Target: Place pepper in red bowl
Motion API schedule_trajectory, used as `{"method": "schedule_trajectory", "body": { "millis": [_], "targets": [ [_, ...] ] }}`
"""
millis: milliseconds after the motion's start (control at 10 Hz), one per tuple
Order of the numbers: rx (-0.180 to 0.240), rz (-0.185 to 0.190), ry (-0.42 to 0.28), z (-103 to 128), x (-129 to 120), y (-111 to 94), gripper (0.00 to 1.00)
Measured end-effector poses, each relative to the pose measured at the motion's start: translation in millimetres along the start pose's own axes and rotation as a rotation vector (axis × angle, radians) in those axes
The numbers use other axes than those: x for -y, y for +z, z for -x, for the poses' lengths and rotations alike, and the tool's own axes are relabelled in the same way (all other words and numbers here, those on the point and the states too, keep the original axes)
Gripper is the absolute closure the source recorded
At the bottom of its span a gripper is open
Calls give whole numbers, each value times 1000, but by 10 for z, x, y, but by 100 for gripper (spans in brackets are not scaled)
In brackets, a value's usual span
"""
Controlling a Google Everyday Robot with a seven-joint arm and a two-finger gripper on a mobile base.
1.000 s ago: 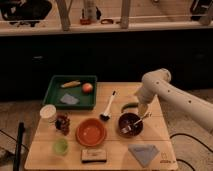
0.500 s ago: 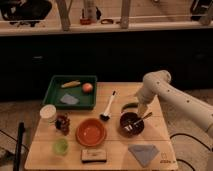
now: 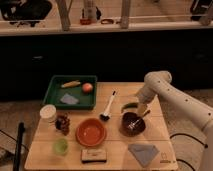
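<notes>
while the pepper [image 3: 130, 105] lies on the table, my gripper [image 3: 141, 108] hangs just right of it

i sit low at the far right of the wooden table [image 3: 117, 145], next to the pepper because that is what i must lift. whether my claw is wide or narrow i cannot tell, and it may already be touching the pepper. the red bowl [image 3: 91, 132] lies empty, nearer and to the left, so the carry would pass the brush [image 3: 108, 106] and the dark brown bowl [image 3: 134, 124] with its utensil. a green tray [image 3: 50, 95] sits far left, and dark cabinets [image 3: 60, 55] run behind the table.
</notes>
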Motion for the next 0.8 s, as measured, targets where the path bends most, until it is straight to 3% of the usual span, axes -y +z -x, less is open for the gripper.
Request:
{"method": "schedule_trajectory", "body": {
  "millis": [400, 800],
  "targets": [
    [-11, -4, -11, 78, -23, -295, 20],
    [-17, 18, -35, 127, 61, -244, 20]
  ]
}}
